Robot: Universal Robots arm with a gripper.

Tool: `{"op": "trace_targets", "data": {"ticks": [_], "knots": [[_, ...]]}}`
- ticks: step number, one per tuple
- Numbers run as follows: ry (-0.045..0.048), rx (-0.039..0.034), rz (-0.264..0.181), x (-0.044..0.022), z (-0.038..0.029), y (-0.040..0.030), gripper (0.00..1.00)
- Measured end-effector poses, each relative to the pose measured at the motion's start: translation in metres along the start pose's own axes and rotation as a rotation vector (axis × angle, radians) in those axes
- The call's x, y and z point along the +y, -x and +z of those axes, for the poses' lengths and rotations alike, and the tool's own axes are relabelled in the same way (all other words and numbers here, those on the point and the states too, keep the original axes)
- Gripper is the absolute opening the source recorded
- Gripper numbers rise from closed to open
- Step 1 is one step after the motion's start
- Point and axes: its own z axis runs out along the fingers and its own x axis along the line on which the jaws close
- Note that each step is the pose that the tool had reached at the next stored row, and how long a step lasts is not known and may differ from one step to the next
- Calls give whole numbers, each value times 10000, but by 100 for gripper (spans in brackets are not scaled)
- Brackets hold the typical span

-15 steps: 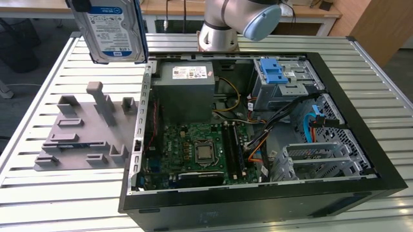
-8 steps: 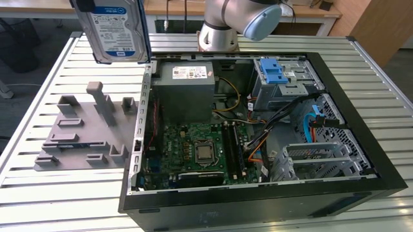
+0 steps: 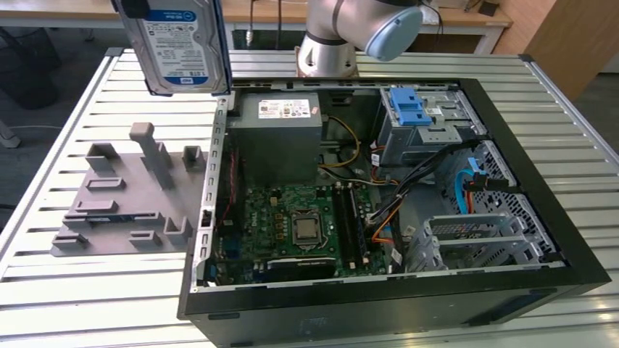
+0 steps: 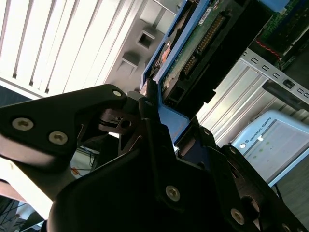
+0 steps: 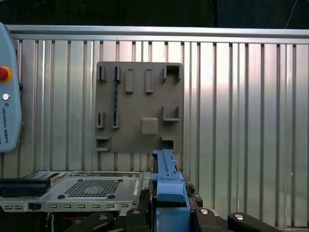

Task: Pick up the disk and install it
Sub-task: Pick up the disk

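Note:
The disk (image 3: 180, 45), silver-grey with a blue-and-white label and blue rails, hangs upright in the air at the exterior view's upper left, above the table beside the open computer case (image 3: 541, 217). In the second wrist view my gripper (image 4: 155, 116) is shut on the disk (image 4: 193, 46), its black fingers (image 4: 87, 113) clamped against the blue rail. In the first wrist view the blue rail (image 5: 166, 181) rises from between the fingertips (image 5: 241, 218).
Inside the case sit a grey metal box (image 3: 280, 130), a motherboard (image 3: 290, 225) and a blue latch bracket (image 3: 411, 109) on the drive cage. A grey fixture plate (image 3: 126, 196) lies left of the case. The arm's base (image 3: 334, 40) stands behind. A pendant (image 5: 7, 96) rests on the slatted table.

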Motion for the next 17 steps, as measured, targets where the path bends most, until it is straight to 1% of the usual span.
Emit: {"op": "trace_targets", "data": {"ticks": [3, 6, 17], "knots": [[0, 0, -1, -52, 0, 0, 36], [1, 1, 0, -82, 0, 0, 36], [0, 0, 0, -106, 0, 0, 36]]}}
